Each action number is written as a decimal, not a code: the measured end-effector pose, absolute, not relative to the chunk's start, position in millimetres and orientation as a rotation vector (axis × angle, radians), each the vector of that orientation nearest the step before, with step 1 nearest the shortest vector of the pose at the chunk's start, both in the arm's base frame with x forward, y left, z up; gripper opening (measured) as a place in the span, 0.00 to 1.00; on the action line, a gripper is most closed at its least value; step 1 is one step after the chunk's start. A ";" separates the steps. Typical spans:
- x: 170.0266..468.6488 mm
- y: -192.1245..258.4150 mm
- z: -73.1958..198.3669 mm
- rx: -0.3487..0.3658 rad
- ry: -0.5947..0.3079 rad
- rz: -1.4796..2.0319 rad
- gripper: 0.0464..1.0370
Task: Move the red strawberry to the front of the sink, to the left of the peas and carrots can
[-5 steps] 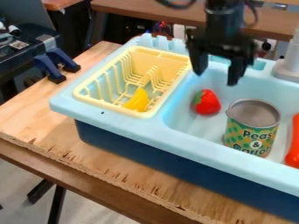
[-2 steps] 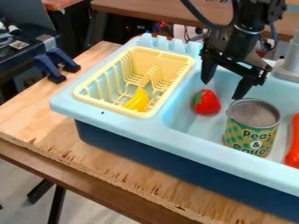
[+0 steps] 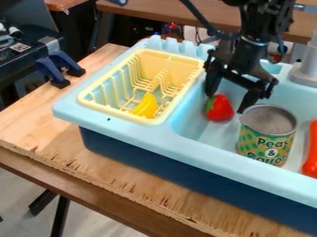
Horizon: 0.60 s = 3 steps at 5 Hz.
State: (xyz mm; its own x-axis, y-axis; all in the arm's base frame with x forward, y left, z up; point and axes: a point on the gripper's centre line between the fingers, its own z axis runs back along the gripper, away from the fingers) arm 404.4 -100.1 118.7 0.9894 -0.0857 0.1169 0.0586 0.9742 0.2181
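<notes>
The black gripper (image 3: 226, 102) hangs open over the sink basin, its fingers spread to either side of a red strawberry (image 3: 219, 109) and a little above it. The strawberry, with green leaves at its top left, lies on the basin floor near the left wall. Just to its right stands an open can (image 3: 267, 135) with a green and yellow label, close below the gripper's right finger. A yellow banana-like piece (image 3: 145, 106) rests in the front part of the pale yellow dish rack (image 3: 158, 119).
The light blue sink (image 3: 132, 135) stands on a wooden table (image 3: 116, 174). An orange-red object (image 3: 311, 150) lies in the basin at the right edge. The grey faucet base (image 3: 305, 74) rises at the back right, and blue clamps (image 3: 57, 68) grip the table's left side.
The gripper has come down and forward from the back of the sink, lately shifting slightly left, and now stands around the strawberry's top. The other objects have kept their places.
</notes>
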 end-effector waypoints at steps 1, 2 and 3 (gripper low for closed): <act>403.4 -95.1 111.4 0.198 -0.114 -0.047 0.96; 402.5 -93.9 103.7 0.180 -0.110 -0.050 0.96; 402.0 -93.1 103.1 0.180 -0.108 -0.047 0.93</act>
State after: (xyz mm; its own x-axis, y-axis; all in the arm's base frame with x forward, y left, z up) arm 402.0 -93.1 103.1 0.9931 -0.0567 0.1031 0.0373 0.9827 0.1813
